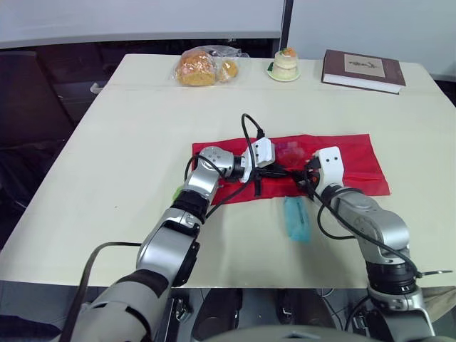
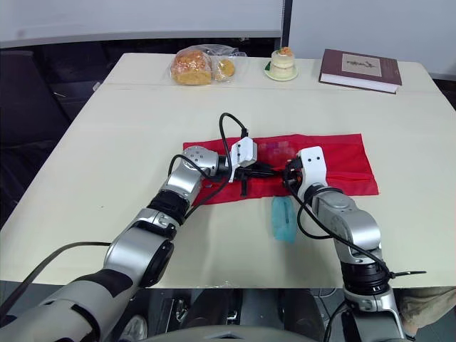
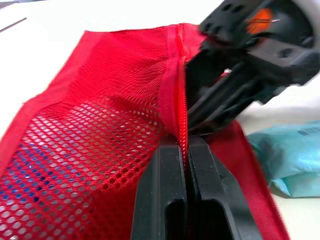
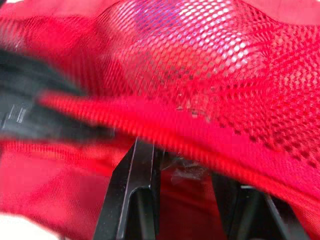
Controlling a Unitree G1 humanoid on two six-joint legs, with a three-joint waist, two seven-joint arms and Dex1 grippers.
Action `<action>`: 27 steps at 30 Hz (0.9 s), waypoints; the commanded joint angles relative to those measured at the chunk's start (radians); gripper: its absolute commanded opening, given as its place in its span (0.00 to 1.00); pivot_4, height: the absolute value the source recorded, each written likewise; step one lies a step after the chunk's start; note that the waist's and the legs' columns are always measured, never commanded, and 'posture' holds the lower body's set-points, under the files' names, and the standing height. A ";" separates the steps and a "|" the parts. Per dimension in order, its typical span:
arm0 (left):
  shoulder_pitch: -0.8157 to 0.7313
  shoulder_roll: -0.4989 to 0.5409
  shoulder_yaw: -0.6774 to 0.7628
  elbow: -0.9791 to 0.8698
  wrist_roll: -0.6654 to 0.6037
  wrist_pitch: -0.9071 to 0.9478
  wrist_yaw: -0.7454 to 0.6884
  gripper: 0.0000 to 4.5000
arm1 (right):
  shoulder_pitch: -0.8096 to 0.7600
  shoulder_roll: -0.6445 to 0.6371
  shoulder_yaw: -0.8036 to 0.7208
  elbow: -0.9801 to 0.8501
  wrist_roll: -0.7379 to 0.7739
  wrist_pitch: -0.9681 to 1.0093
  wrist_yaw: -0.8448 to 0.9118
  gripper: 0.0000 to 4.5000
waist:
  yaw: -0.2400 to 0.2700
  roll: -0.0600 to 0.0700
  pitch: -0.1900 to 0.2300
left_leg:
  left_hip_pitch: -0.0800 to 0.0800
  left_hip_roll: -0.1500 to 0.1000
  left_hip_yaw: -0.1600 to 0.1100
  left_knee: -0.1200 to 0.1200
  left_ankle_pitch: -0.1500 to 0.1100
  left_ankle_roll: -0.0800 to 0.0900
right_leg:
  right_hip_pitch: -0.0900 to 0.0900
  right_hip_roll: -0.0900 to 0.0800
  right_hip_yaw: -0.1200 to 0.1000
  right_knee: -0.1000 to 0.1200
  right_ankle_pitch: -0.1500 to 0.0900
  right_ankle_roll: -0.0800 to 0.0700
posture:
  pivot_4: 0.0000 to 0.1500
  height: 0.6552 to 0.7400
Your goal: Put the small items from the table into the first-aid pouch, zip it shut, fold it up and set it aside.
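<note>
Red mesh pouch [image 1: 349,160] lies flat on the table [image 1: 128,142], mid-table, with blue and pale items visible through the mesh. Left gripper [image 3: 186,145]: fingers pressed together on the pouch's zipper seam, near its front edge. Right gripper [image 4: 185,165]: fingers spread, with a red band of the pouch lying across them; it sits just beside the left gripper. One teal packet [image 1: 296,219] lies on the table just in front of the pouch, outside it. At the far edge stand a book [image 1: 363,70], bagged bread [image 1: 203,66] and a small cake [image 1: 286,64].
</note>
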 commanded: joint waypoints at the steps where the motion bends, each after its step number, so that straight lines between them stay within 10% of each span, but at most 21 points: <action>1: 0.014 -0.023 -0.031 -0.064 -0.024 0.008 -0.043 0.00 | -0.055 0.048 -0.061 0.006 -0.011 -0.029 -0.065 0.19 | 0.000 0.000 0.000 | 0.000 0.000 0.000 0.000 0.000 0.000 | 0.000 0.000 0.000 0.000 0.000 0.000 | 1.00 0.87; 27: -0.070 0.013 0.006 0.135 0.006 -0.058 0.036 0.00 | 0.043 0.109 -0.074 -0.160 0.007 -0.003 -0.120 0.19 | -0.021 0.000 0.000 | 0.000 0.000 -0.001 0.000 0.000 0.000 | 0.000 0.000 0.000 0.000 0.000 0.000 | 1.00 0.87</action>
